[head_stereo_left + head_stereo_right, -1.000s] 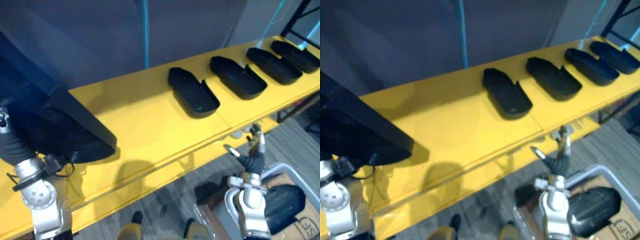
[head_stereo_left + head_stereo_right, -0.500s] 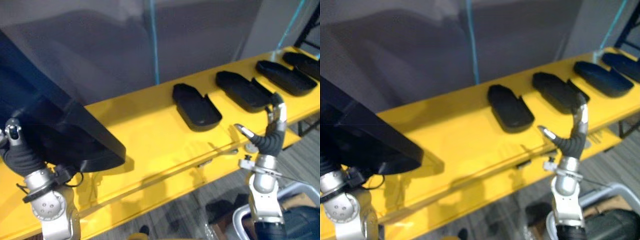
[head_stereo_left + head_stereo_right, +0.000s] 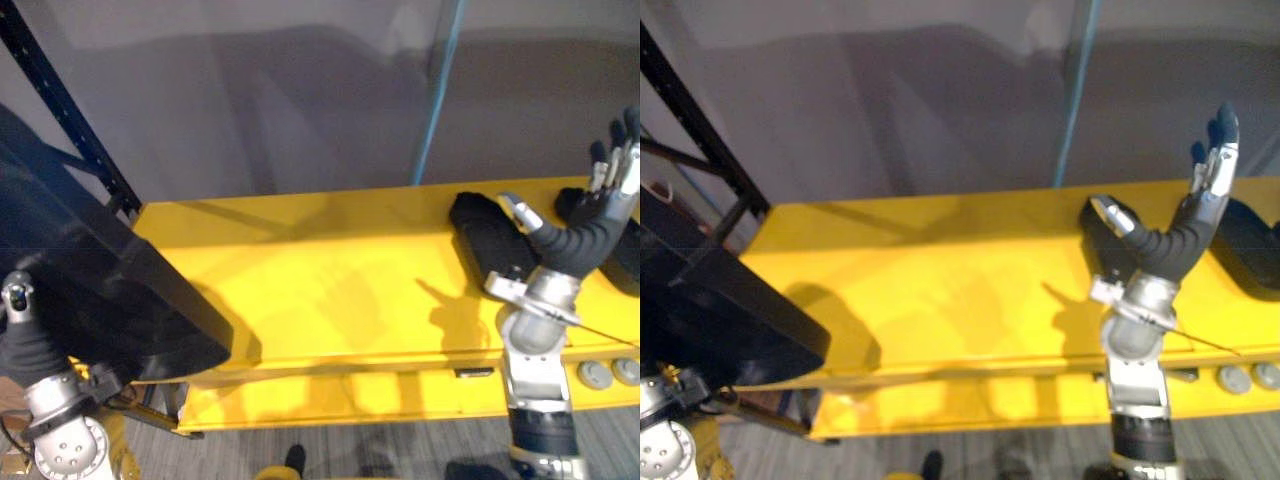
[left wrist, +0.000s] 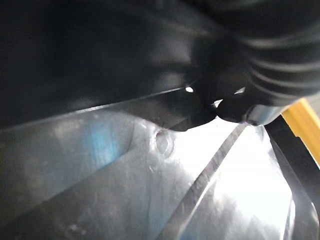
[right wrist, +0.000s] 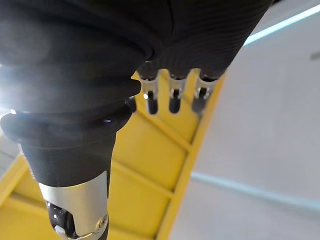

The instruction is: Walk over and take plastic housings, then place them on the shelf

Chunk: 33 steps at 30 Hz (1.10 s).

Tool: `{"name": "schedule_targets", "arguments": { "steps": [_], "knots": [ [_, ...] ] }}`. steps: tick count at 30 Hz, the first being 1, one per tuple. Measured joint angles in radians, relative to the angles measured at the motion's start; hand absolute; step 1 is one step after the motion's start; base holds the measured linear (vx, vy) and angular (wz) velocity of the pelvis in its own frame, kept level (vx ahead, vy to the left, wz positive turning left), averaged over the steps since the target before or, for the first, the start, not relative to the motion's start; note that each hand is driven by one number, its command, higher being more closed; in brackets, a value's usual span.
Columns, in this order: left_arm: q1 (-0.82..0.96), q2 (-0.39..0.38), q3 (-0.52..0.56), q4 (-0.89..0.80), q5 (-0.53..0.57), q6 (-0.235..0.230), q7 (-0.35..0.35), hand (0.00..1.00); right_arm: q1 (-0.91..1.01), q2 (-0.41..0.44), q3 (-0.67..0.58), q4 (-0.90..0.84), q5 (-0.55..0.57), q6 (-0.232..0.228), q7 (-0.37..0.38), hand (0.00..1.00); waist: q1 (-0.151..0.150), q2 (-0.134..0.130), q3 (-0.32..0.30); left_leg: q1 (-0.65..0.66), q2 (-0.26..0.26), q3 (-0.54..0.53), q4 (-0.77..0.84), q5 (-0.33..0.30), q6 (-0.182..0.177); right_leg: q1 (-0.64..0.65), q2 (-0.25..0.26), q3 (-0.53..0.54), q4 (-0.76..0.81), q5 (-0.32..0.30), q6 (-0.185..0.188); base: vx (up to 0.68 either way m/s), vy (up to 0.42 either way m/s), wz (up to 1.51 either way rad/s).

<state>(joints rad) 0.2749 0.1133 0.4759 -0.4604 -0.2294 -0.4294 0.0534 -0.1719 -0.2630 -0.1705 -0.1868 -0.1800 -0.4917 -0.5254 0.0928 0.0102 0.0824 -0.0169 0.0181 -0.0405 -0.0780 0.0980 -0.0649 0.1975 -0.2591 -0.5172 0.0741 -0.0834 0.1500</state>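
Observation:
A large black plastic housing [image 3: 110,290] hangs over the left end of the yellow shelf [image 3: 320,280], carried at my left hand [image 3: 25,345]. That hand's ribbed cover shows beneath the housing, and the housing hides most of the fingers. My right hand [image 3: 1185,235] is raised above the shelf's right part, open, its fingers [image 3: 1212,165] straight and pointing up, holding nothing. Right behind it a smaller black housing [image 3: 488,235] lies on the shelf, with another [image 3: 1250,235] further right. In the right wrist view the straight fingers [image 5: 173,97] point along the yellow shelf [image 5: 150,160].
A dark blue rack upright [image 3: 70,110] slants down to the shelf's back left corner. A light blue pole [image 3: 435,90] stands before the grey wall behind the shelf. Two grey round knobs [image 3: 610,373] sit on the shelf's front edge at the right.
The camera has swung, so the shelf now lies level across the view. My right hand has risen from below the shelf's front edge to above the shelf. The big housing stays at my left hand.

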Motion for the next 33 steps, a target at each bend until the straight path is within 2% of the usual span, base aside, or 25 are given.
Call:
{"name": "schedule_targets", "arguments": {
  "steps": [2,3,9,13,16,20,21,25,28,30,33],
  "knots": [
    [-0.003,0.013,-0.019,0.000,0.000,-0.002,-0.017,1.00,0.021,0.002,-0.021,0.000,0.014,0.001,0.024,0.00,-0.015,0.001,0.001,-0.001,0.007,0.028,0.000,0.000,-0.001,-0.017,0.000,0.025,0.002,0.006,0.010,-0.01,-0.007,-0.26],
    [-0.094,0.037,-0.045,0.001,-0.041,0.002,-0.021,1.00,0.082,0.033,-0.073,-0.043,0.119,-0.005,0.176,0.00,-0.061,-0.010,0.040,0.032,0.027,0.089,-0.001,-0.001,-0.010,-0.025,0.010,0.078,0.000,0.013,0.022,0.00,-0.006,-0.13],
    [-0.094,0.037,-0.056,0.001,-0.041,0.005,-0.020,1.00,0.085,0.033,-0.074,-0.043,0.120,-0.005,0.178,0.00,-0.067,-0.009,0.041,0.033,0.027,0.089,-0.001,-0.001,-0.010,-0.025,0.010,0.079,0.000,0.014,0.021,0.00,0.000,0.00],
    [-0.094,0.034,-0.106,0.000,-0.044,0.053,-0.036,1.00,0.135,0.051,-0.087,-0.103,0.181,-0.003,0.209,0.00,-0.080,-0.002,0.047,0.035,0.027,0.090,-0.001,-0.001,-0.010,-0.027,0.010,0.083,0.005,0.013,0.020,0.00,0.000,-0.01],
    [-0.105,0.034,-0.160,-0.001,-0.040,0.124,-0.062,1.00,0.156,0.070,-0.096,-0.148,0.249,-0.001,0.250,0.00,-0.097,0.008,0.061,0.034,0.027,0.101,-0.008,-0.001,-0.010,-0.035,0.010,0.100,0.011,0.009,0.013,-0.02,0.009,-0.12],
    [-0.183,0.040,-0.258,0.002,-0.034,0.277,-0.108,1.00,0.167,0.091,-0.104,-0.150,0.287,0.036,0.276,0.00,-0.122,0.015,0.070,0.032,0.028,0.113,-0.010,-0.002,-0.008,-0.047,0.011,0.121,0.012,0.007,0.009,-0.01,0.008,-0.10],
    [-0.211,0.046,-0.282,0.012,-0.029,0.331,-0.117,1.00,0.169,0.105,-0.100,-0.150,0.286,0.051,0.286,0.00,-0.132,0.017,0.070,0.033,0.029,0.120,-0.010,-0.001,-0.009,-0.051,0.012,0.130,0.012,0.011,0.012,0.02,-0.002,-0.11],
    [-0.276,0.110,-0.335,0.080,-0.020,0.416,-0.110,1.00,0.170,0.108,-0.089,-0.151,0.286,0.075,0.288,0.00,-0.139,0.017,0.070,0.039,0.040,0.136,-0.010,0.003,-0.014,-0.058,0.024,0.176,0.014,0.018,0.008,0.02,-0.002,-0.07],
    [-0.303,0.123,-0.339,0.106,0.014,0.458,-0.095,1.00,0.170,0.108,-0.063,-0.151,0.286,0.077,0.296,0.00,-0.138,0.017,0.070,0.045,0.051,0.149,-0.010,0.009,-0.022,-0.059,0.035,0.198,0.014,0.018,0.001,-0.02,-0.011,-0.05],
    [-0.318,0.136,-0.339,0.126,0.026,0.470,-0.082,1.00,0.170,0.108,-0.051,-0.151,0.286,0.078,0.306,0.00,-0.136,0.017,0.070,0.050,0.058,0.156,-0.011,0.011,-0.024,-0.059,0.041,0.211,0.015,0.017,-0.001,-0.05,-0.018,-0.12],
    [-0.374,0.210,-0.338,0.191,0.060,0.516,-0.063,1.00,0.172,0.107,-0.041,-0.151,0.289,0.078,0.312,0.00,-0.150,0.024,0.072,0.045,0.071,0.161,-0.012,0.007,-0.022,-0.060,0.054,0.220,0.014,0.006,-0.018,-0.10,-0.010,-0.04]
  ]
}}
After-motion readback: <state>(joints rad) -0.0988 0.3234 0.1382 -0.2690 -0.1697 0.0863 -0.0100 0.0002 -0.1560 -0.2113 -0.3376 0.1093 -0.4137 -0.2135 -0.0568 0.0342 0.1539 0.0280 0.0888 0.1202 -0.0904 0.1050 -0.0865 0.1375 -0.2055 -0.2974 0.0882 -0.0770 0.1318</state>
